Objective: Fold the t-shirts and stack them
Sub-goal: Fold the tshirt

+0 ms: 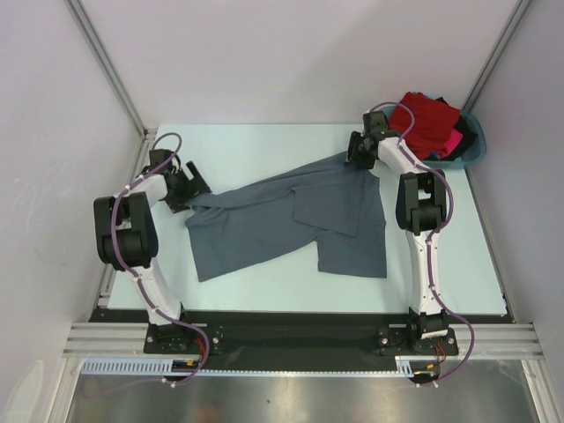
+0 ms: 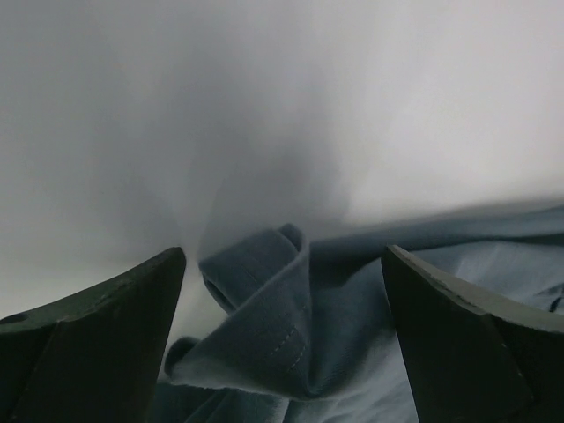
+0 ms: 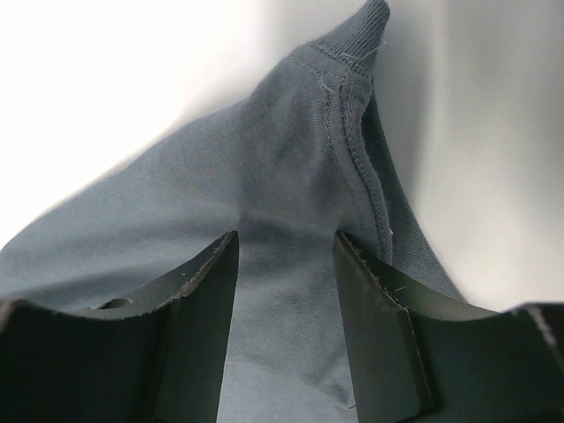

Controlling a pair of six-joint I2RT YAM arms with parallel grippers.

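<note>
Now right fingers [image 3: 181, 339] around grey t-shirt [image 3: 291, 194].

Table [image 1: 264, 145]: one. T-shirts spread on it: one, grey t-shirt [image 1: 291, 225], mid-table. Basins: one, teal basin [image 1: 474, 152], far right corner. Cloth heaped in it, three colours showing: one red t-shirt [image 1: 427, 119], one pink piece [image 1: 452, 143], one dark piece [image 1: 467, 134]; any more beneath, cannot tell. Arms: two, left arm [image 1: 132, 233], right arm [image 1: 421, 211], near edge. Grippers: two, left gripper [image 2: 282, 326], right gripper [image 3: 284, 308].
</note>
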